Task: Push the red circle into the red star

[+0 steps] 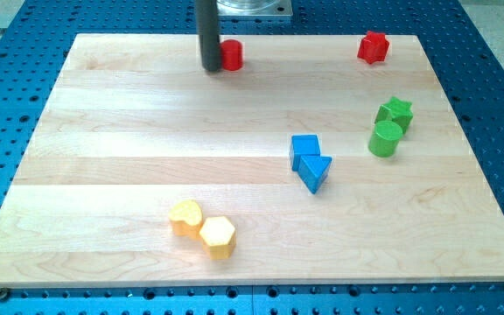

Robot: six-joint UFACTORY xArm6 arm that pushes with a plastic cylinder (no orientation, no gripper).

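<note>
The red circle [232, 54] lies near the board's top edge, left of centre. The red star [373, 47] lies near the top edge at the view's right, well apart from the circle. My tip [210, 67] stands on the board right at the red circle's left side, touching or almost touching it. The dark rod rises straight up out of the view's top.
A green star [396, 111] and green cylinder [385, 139] sit together at the right. A blue cube [304, 150] and blue triangle [316, 171] touch near the centre. Two yellow blocks, a rounded one [185, 216] and a hexagon [218, 235], lie at the bottom.
</note>
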